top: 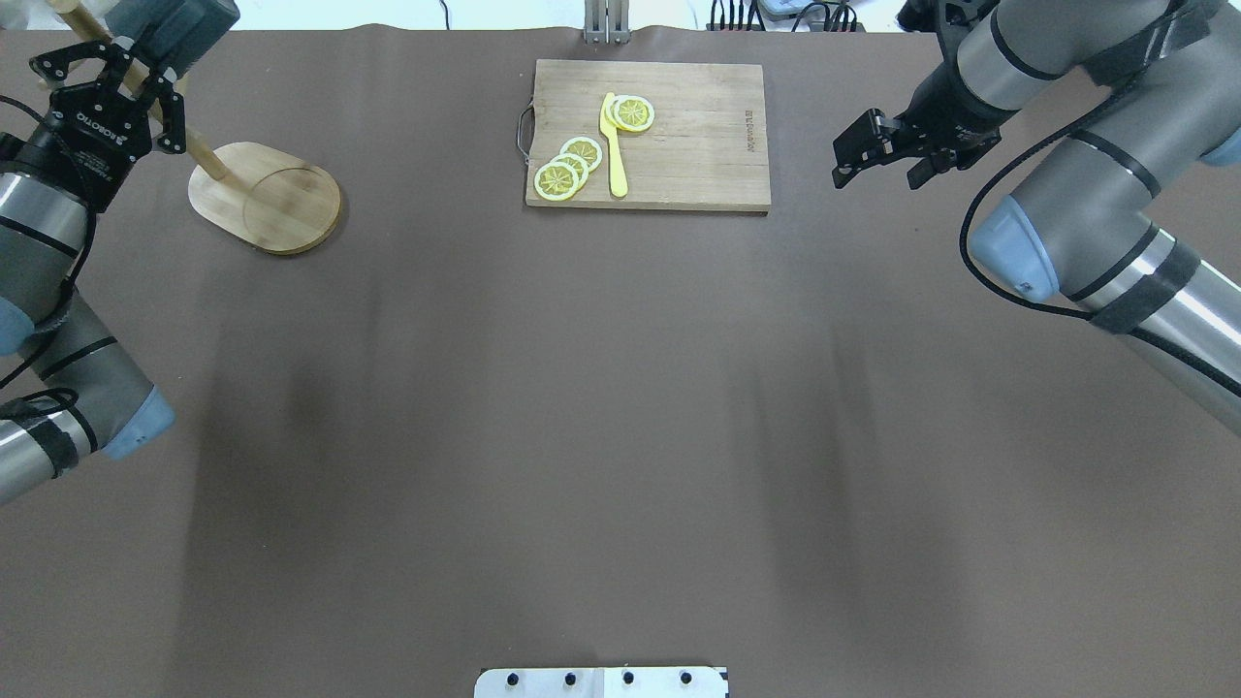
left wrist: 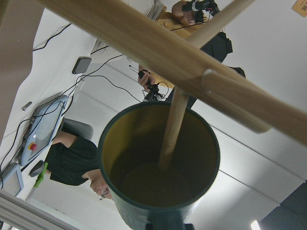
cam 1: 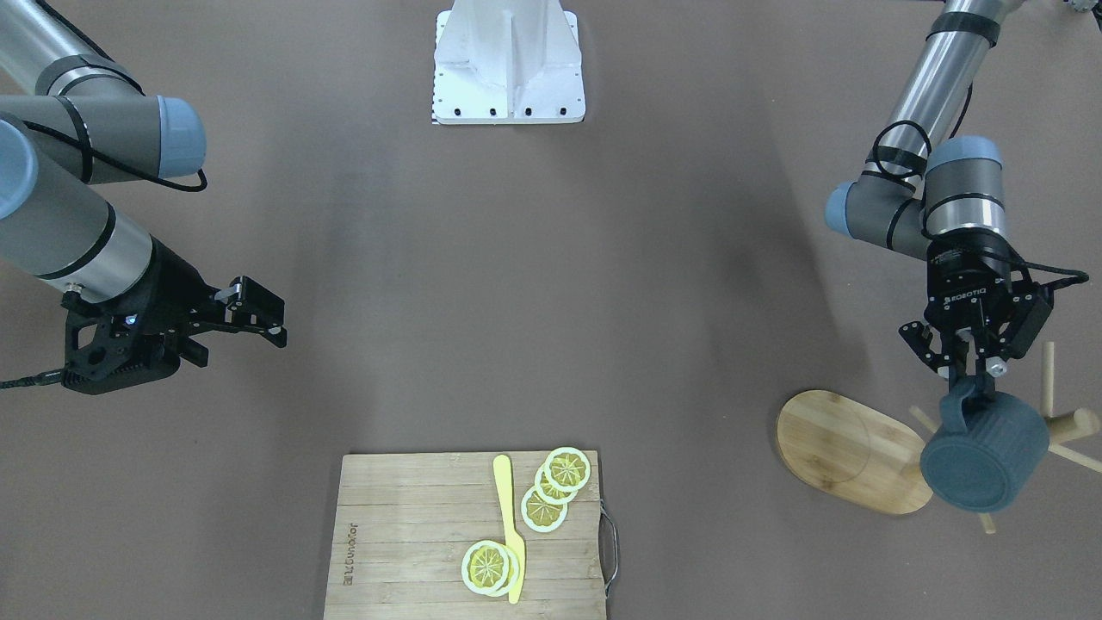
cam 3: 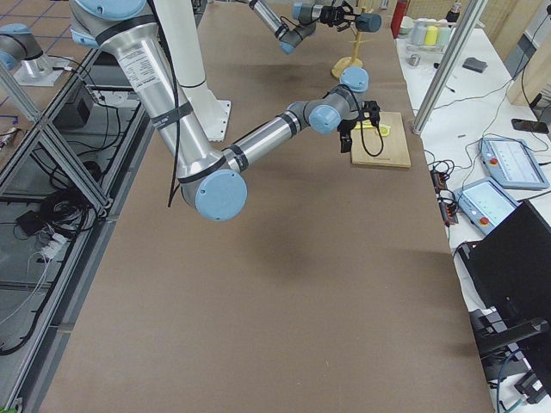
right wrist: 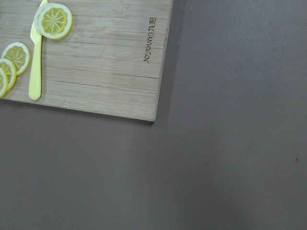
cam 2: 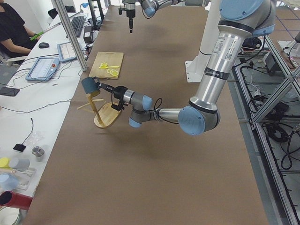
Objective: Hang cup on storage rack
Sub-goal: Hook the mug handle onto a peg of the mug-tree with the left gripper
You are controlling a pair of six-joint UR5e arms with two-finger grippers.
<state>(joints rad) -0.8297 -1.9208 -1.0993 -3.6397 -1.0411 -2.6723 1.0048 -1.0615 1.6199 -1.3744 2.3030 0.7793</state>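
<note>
My left gripper [cam 1: 971, 386] is shut on the handle of the dark teal cup [cam 1: 986, 456] and holds it on its side, up against the bamboo storage rack [cam 1: 848, 448]. In the left wrist view one thin peg [left wrist: 172, 120] runs from the rack's post [left wrist: 158, 43] into the cup's yellowish-olive inside [left wrist: 144, 177]. In the overhead view the cup [top: 179, 24] is at the far left corner, beyond my left gripper [top: 107, 82] and above the rack's oval base [top: 267, 194]. My right gripper [cam 1: 258, 320] is open and empty, above bare table near the cutting board's corner.
A slatted cutting board [top: 679, 136] with several lemon slices [top: 572, 160] and a yellow knife [top: 613, 145] lies at the far middle; it also shows in the right wrist view [right wrist: 96, 72]. The white robot mount [cam 1: 508, 69] stands at the near edge. Operators sit beyond the far edge.
</note>
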